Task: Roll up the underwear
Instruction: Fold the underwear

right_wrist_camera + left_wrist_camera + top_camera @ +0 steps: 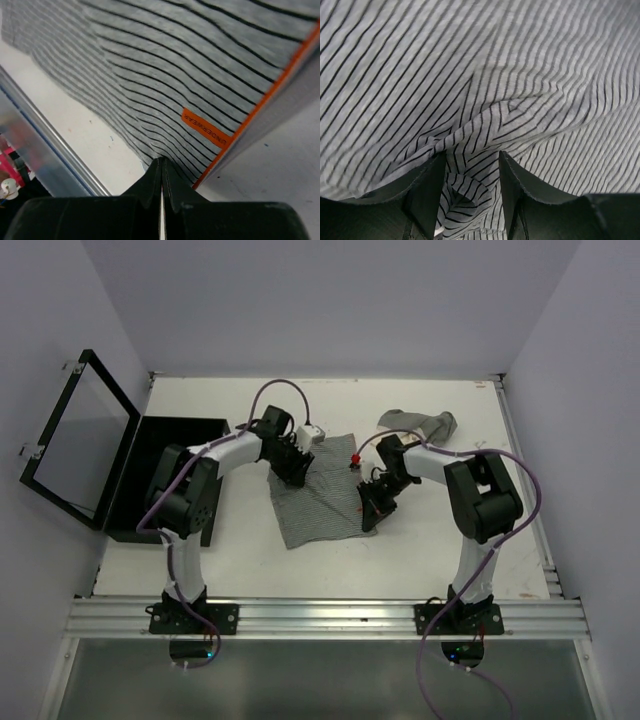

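Underwear (318,502) lies outside open black box (160,475).

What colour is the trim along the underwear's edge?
Orange, edging the grey black-striped underwear; clearest in the right wrist view.

A white tabletop (330,565) is filling the middle of the overhead view, lying evenly lit with only soft shadows. Pale lavender walls (330,300) are closing it in at the back and on both sides. A silver metal rail (330,618) is running along the near edge, and a grey floor (330,680) is showing below it. A thin rail (525,480) is bordering the tabletop's right side.
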You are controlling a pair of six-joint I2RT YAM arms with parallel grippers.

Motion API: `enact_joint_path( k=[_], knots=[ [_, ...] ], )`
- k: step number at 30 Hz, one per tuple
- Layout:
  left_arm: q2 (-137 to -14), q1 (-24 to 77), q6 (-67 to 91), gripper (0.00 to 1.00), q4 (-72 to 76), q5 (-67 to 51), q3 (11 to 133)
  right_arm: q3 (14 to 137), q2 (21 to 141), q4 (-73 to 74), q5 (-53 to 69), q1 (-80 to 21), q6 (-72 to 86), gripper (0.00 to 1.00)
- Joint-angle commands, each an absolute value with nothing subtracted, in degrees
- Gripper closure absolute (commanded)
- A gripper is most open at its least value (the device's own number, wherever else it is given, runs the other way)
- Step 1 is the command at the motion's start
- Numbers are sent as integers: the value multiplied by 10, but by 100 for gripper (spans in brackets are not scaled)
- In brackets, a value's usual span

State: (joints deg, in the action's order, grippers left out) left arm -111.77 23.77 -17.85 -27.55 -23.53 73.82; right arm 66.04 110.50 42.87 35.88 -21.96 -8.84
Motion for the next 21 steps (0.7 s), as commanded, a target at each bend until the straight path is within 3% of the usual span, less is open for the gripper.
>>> enact_joint_path(
  k=[1,8,13,21],
  knots=[
    [-1185,237,-202,49,-272,-221,800,641,1090,453,423,-221,-103,100],
    [-1130,236,-235,47,-290,-243,805,690,1009,409,428,-190,-81,93],
    [-976,231,-274,45,-259,-227,674,743,1049,392,398,-180,-83,91],
    [-925,231,-301,45,-257,-245,593,765,1141,348,369,-182,-75,89]
  ],
)
